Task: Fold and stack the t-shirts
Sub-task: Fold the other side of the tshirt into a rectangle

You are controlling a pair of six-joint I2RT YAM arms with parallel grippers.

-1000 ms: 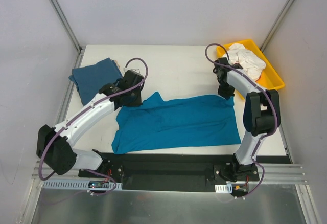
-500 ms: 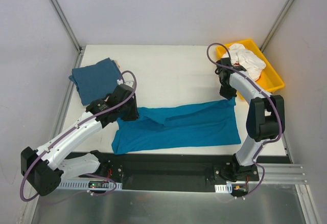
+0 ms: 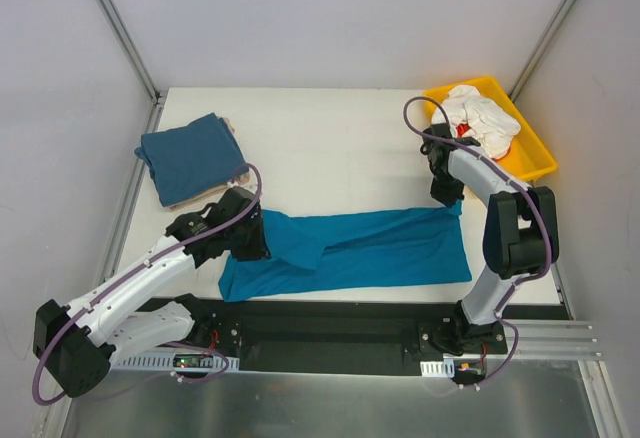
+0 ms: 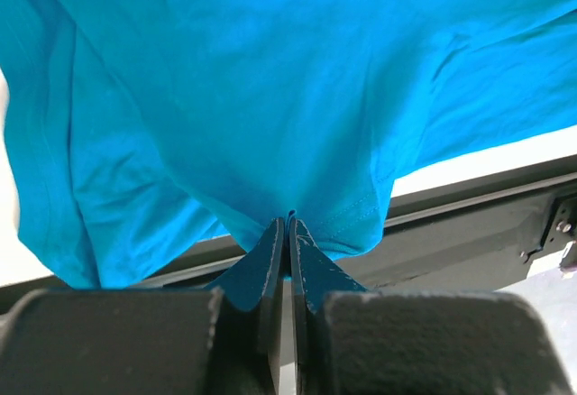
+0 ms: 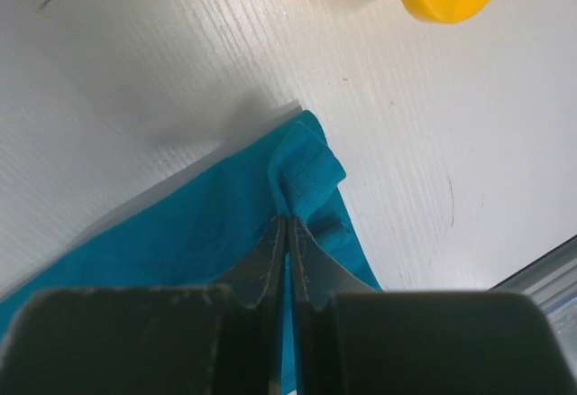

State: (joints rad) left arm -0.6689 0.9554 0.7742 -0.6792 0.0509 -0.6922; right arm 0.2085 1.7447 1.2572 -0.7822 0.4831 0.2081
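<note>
Looks mid lengthwise fold on teal t-shirt (image 3: pixel 370 248) — left hand (image 3: pixel 252 246) and right hand (image 3: pixel 448 200) each clamped on a corner. Next: align edge to lower hem, release.

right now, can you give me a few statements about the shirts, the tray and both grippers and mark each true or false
1. The right gripper is shut on a corner of the bright teal-blue cloth t-shirt. True.
2. The left gripper hangs open, holding nothing. False: it is shut on the teal t-shirt's edge.
3. The folded slate-blue cloth t-shirt lies at the far left, apart from the teal one. True.
4. The yellow plastic tray is empty. False: it holds crumpled white cloth.
</note>
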